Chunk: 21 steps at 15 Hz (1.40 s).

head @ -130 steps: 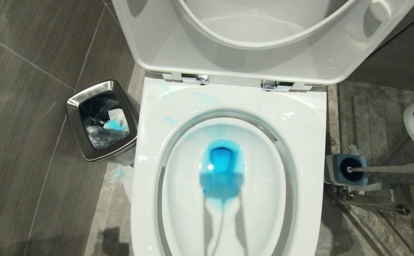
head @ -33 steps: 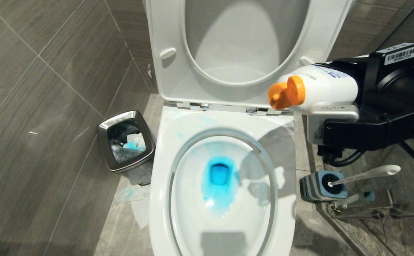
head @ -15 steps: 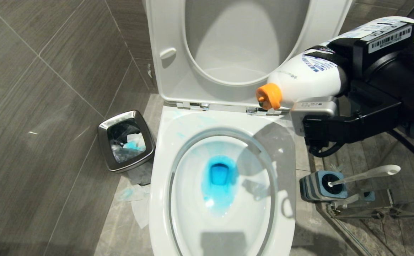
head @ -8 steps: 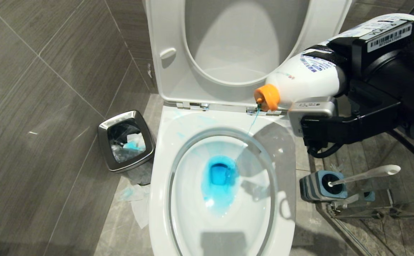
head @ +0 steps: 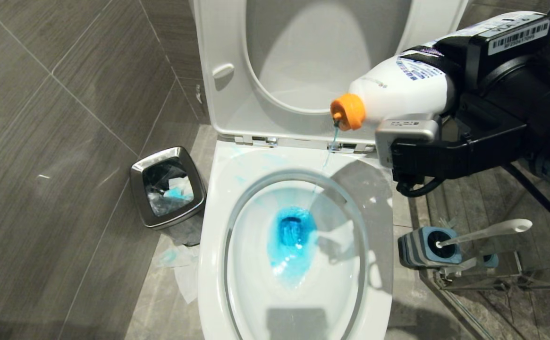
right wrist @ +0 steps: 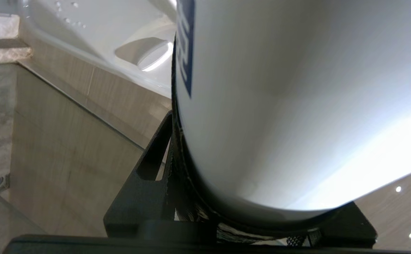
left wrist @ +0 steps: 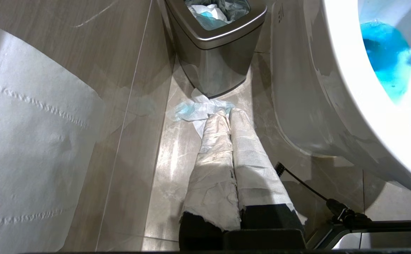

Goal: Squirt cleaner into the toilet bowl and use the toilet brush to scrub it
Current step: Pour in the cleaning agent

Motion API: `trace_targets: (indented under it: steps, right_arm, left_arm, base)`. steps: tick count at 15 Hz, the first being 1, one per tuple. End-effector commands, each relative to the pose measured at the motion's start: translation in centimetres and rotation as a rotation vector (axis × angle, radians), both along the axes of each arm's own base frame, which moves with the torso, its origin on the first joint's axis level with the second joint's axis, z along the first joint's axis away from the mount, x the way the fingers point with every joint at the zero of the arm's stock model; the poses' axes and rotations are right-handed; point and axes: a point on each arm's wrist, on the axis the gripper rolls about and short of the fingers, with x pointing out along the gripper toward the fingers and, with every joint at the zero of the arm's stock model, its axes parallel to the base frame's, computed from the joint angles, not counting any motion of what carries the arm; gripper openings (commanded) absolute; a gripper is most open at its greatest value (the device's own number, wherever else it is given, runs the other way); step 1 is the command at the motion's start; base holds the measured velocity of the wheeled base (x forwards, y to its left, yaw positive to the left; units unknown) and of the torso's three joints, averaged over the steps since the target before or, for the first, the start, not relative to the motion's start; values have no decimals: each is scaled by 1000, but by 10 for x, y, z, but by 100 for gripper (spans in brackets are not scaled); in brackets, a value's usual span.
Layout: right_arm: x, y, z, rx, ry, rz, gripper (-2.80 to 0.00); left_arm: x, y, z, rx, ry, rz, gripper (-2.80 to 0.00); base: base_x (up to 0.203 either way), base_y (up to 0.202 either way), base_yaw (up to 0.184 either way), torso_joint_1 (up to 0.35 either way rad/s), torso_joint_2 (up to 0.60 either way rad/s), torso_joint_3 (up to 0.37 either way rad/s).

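Cleaner bottle clamped in right gripper, tilted nozzle-down over toilet bowl so blue stream lands inside; toilet brush in holder beside; left gripper closed, empty, parked low.

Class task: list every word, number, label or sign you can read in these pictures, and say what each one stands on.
None can be read with certainty.
Barcode sticker on the right gripper: bars and digits too small.
Blue label on the cleaner bottle: print too small.
Blue mark in the right wrist view: cut off, unreadable.

Black right arm with barcode sticker.
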Motion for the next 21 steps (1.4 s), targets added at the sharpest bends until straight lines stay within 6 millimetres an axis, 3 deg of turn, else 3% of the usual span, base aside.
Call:
trace_targets:
  steps: [1, 5, 12, 21]
  right_arm:
    - [0, 1, -1, -7, -1, -4, -280]
    - [-1, 0, 2, 72, -13, 9, -280]
    - [-21, 7, 3, 381, -51, 22, -280]
    - [-18, 14, 6, 786, -117, -7, -280]
  left_arm:
    - [0, 0, 0, 0, 1, 0, -280]
    - [0, 0, 0, 0, 1, 0, -280]
    - [0, 0, 0, 0, 0, 0, -280]
    - [0, 0, 0, 0, 1, 0, -280]
  base:
    - [0, 0, 0, 0, 0, 0]
    - [0, 0, 0, 0, 0, 0]
    - [0, 0, 0, 0, 0, 0]
    - [0, 0, 0, 0, 0, 0]
